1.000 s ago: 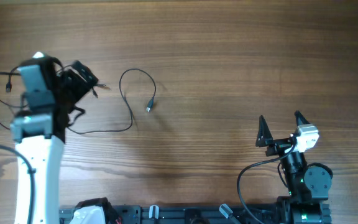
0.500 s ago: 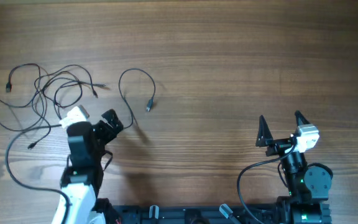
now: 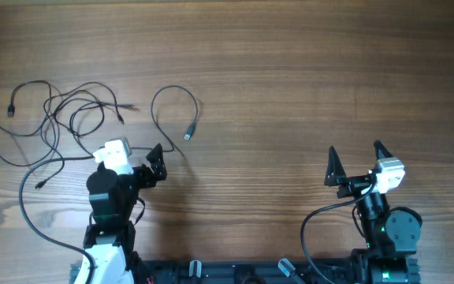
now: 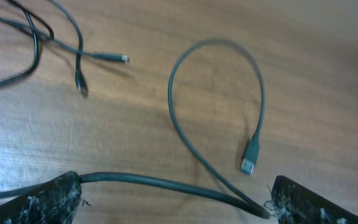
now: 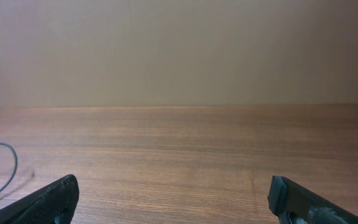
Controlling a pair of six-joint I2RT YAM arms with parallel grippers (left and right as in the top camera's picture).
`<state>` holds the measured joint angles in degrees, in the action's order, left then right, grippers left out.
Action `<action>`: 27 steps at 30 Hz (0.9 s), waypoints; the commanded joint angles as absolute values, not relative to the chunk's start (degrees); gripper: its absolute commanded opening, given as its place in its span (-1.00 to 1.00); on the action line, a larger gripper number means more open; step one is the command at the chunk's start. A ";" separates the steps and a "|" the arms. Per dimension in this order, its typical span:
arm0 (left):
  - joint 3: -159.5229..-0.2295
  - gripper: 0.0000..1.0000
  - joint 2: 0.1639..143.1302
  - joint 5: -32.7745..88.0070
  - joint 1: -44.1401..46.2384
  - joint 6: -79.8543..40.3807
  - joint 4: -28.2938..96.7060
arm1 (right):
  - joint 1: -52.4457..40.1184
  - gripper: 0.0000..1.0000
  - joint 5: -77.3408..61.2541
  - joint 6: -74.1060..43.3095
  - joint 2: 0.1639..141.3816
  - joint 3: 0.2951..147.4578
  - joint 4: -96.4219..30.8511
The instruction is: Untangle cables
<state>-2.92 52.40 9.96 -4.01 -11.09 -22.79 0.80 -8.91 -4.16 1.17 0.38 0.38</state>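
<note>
Wooden table (image 3: 290,79), cables (image 4: 170,106) now uncovered; left gripper (image 4: 174,186) farther back, spread; right gripper (image 3: 355,150) spread.

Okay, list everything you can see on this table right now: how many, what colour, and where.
table: one, brown wood, fills the overhead view
tangled cables: several, exact count unclear, thin black, far left of the table
looped cable: one, thin black, just right of the tangle; its cord passes between the left hand's fingers
plug: one, dark, end of the looped cable, lying free on the wood
left arm: one, black and white, near left edge
right arm: one, black and white, near right edge
left hand: one, black, open, over the looped cable's cord
right hand: one, black, open, far from any cable
</note>
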 commanded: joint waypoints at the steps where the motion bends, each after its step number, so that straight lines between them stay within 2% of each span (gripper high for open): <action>1: -0.32 1.00 50.39 11.09 -3.99 -9.17 -20.62 | 0.34 0.99 -8.34 -3.16 0.43 0.30 0.56; 6: -0.32 1.00 45.71 11.09 -5.26 -9.19 -10.85 | 0.34 0.99 -8.34 -3.16 0.43 0.30 0.56; 10: -0.32 1.00 30.24 10.85 -5.26 -9.15 3.70 | 0.34 1.00 -8.34 -3.18 0.43 0.30 0.56; 16: -0.32 1.00 16.86 11.14 -5.06 -7.60 3.73 | 0.34 1.00 -8.34 -3.18 0.43 0.30 0.56; 27: -0.32 1.00 0.49 12.34 -4.99 7.31 3.75 | 0.34 0.99 -8.34 -3.16 0.43 0.30 0.56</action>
